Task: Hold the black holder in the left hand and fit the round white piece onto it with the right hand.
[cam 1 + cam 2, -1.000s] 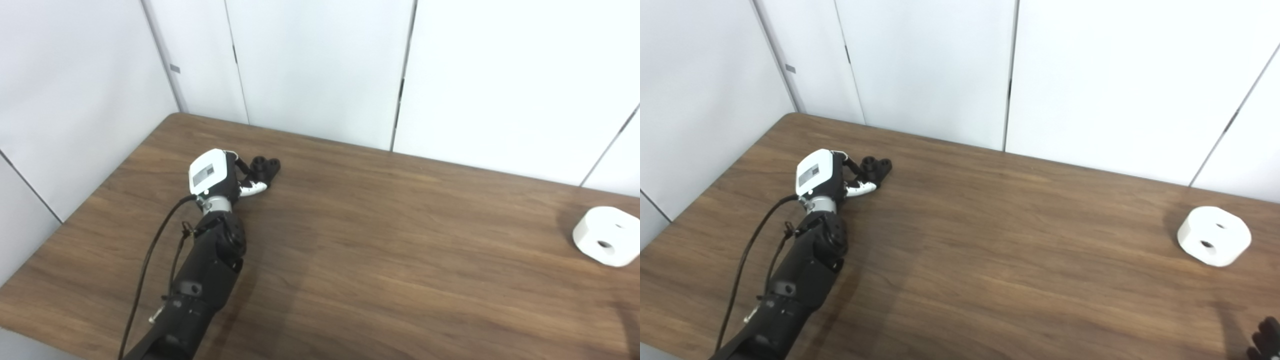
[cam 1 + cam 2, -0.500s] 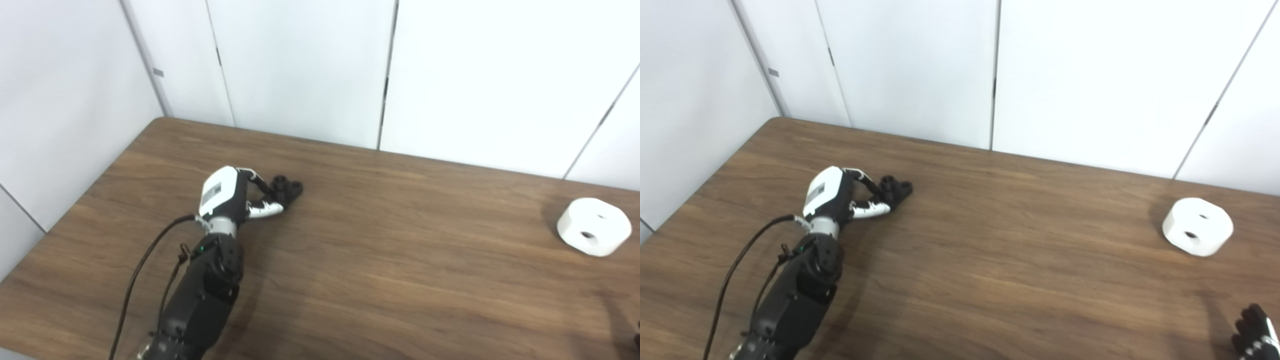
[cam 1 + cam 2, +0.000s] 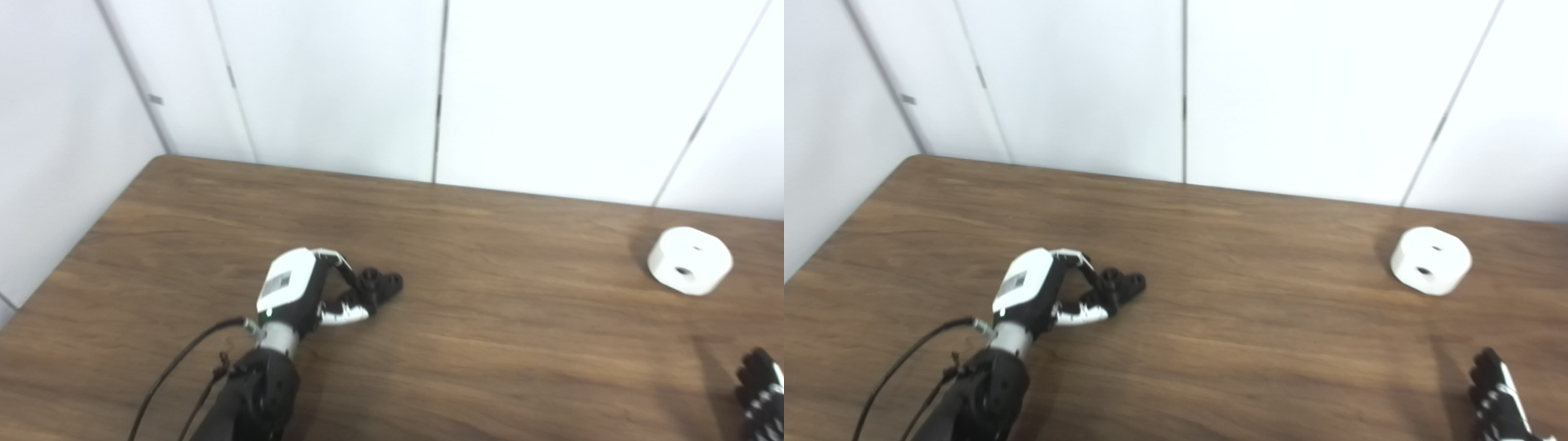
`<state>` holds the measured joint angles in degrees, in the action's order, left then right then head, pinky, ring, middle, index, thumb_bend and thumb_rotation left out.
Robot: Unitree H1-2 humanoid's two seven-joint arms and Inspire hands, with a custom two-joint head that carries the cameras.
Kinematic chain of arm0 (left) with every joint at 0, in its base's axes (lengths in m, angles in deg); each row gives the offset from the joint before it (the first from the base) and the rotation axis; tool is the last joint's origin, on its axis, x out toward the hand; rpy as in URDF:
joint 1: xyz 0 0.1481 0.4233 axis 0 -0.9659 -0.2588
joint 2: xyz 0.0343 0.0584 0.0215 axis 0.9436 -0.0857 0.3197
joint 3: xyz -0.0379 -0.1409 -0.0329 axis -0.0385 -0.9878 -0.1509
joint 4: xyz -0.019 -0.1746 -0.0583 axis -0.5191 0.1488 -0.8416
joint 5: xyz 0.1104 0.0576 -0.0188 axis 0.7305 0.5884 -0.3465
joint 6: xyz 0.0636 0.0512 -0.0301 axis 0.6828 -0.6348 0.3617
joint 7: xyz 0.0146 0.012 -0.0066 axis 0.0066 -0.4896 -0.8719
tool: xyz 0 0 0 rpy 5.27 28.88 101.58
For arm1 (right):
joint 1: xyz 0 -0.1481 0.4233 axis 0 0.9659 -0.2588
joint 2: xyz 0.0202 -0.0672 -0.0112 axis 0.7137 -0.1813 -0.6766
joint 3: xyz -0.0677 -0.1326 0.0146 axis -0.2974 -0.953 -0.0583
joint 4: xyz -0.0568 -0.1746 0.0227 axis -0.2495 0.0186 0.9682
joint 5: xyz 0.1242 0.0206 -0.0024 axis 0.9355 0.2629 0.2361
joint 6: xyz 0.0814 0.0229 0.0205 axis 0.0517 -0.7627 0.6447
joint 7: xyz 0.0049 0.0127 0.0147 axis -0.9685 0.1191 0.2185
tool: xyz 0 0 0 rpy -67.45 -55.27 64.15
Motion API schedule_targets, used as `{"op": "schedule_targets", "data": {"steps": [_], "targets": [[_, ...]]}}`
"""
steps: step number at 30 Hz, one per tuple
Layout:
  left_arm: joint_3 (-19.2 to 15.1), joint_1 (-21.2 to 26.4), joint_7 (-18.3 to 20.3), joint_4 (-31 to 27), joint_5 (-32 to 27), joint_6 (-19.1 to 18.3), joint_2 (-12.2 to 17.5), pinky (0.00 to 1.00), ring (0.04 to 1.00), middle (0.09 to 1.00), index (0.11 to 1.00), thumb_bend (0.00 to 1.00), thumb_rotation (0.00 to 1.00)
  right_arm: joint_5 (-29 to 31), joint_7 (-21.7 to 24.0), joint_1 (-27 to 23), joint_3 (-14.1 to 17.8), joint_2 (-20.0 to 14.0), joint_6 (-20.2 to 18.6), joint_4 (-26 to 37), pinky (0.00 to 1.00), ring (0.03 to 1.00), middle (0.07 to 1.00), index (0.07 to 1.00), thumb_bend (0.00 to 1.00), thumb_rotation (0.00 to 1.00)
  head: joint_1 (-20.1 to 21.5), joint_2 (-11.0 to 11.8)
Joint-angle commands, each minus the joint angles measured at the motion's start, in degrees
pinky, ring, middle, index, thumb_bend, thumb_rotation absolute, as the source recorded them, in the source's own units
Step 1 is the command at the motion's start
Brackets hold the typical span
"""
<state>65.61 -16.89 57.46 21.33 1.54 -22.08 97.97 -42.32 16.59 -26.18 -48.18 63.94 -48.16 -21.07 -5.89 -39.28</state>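
Your left hand [image 3: 306,294] pinches the black holder [image 3: 380,285]; your right hand [image 3: 1497,401], fingers spread, is well apart from the white piece [image 3: 1430,260], not yet picked up.

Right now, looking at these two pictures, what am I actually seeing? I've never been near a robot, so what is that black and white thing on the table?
Both pictures come from two cameras side by side on the robot's head, so they show one scene from slightly different spots. You are looking down at a brown wooden table with white wall panels behind it.

The black and white thing is the robot's left hand on the end of its black arm, which comes up from the bottom edge. Its fingers are curled around a small black holder, low at the tabletop.

Far to the right a round white piece with holes in it lies alone on the table, touched by nothing. At the bottom right corner the robot's right hand is only partly in view, holding nothing.
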Motion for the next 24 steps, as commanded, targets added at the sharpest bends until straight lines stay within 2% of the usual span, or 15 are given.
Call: {"op": "schedule_targets", "data": {"steps": [1, 6, 11, 20, 24], "targets": [[2.14, -1.82, 3.24, -0.82, -0.72, 1.56, -0.14, 0.81, 0.864, 0.778, 0.488, 0.52, 0.04, -1.06, 0.43, 1.00, -1.43, 0.83, -1.88, 1.63, 1.00, 1.000, 0.998, 0.991, 0.61, 1.00, 0.51, -0.31], [4.82, -4.17, 4.22, -2.47, 0.71, 4.08, 0.51, 0.81, 0.857, 0.781, 0.489, 0.52, 0.04, -3.20, -0.84, 1.17, -2.25, 1.76, -3.59, 3.96, 1.00, 1.000, 0.985, 0.974, 0.59, 1.00, 3.64, -1.78], [8.57, -6.71, 7.17, -4.88, 2.39, 6.12, 1.20, 0.84, 0.866, 0.788, 0.489, 0.52, 0.05, -4.57, -1.21, 1.21, -3.17, 2.57, -4.13, 4.97, 1.00, 0.984, 0.976, 0.972, 0.58, 1.00, 7.36, -3.67], [11.79, -9.20, 7.52, -5.05, 2.34, 12.05, 0.44, 0.89, 0.854, 0.789, 0.488, 0.52, 0.04, -6.59, -2.52, 0.74, -4.47, 4.03, -7.79, 7.12, 1.00, 0.967, 0.957, 0.962, 0.58, 1.00, 11.29, -5.67], [12.68, -9.73, 6.94, -4.52, 2.80, 14.71, 0.29, 0.89, 0.856, 0.792, 0.488, 0.52, 0.05, -6.77, -2.76, 0.69, -4.64, 4.25, -8.73, 7.78, 1.00, 0.974, 0.961, 0.963, 0.58, 1.00, 11.60, -5.87]]}}
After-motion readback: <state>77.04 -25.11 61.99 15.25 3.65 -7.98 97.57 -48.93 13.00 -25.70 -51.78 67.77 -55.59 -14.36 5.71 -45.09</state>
